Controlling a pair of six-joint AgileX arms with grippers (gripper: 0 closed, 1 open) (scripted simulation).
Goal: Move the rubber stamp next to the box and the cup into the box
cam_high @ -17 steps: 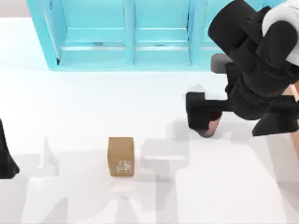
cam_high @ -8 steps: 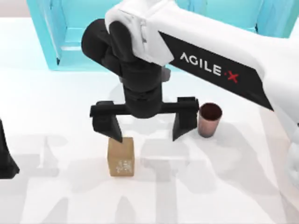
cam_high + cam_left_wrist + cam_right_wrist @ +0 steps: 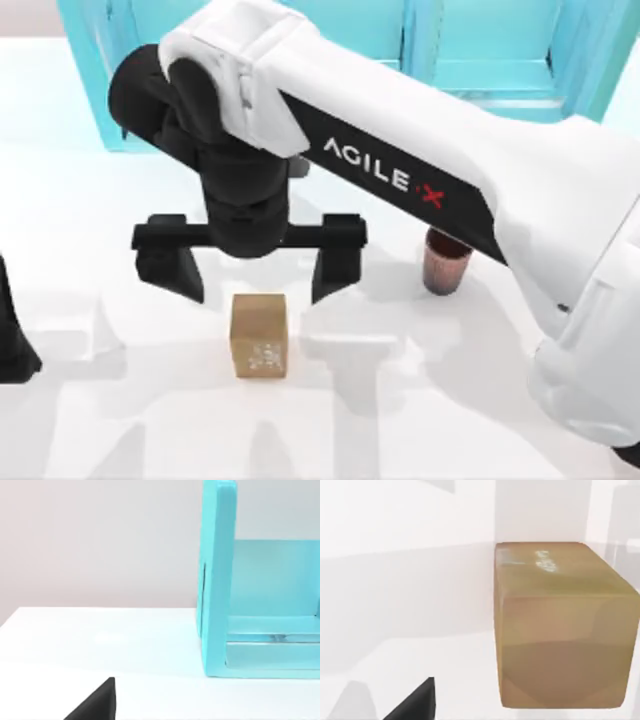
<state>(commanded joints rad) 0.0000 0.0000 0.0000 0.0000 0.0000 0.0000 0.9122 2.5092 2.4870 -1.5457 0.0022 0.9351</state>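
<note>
Turquoise shelf unit on white table, pale wall behind.

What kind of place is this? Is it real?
Probably a computer-made test room, not a real one: a plain white table, a turquoise shelving unit, and a smooth AgileX right arm above a rubber stamp.

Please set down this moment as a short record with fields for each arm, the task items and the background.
right gripper: open, fingers spread wide, hovering over the table just behind the rubber stamp
rubber stamp: upright on the table, untouched, speckled mark on its front face; close up in the right wrist view
cup: upright on the table, right of the stamp, partly hidden under the right arm
left arm: parked at the table's left edge
background: turquoise shelf unit along the far side
</note>
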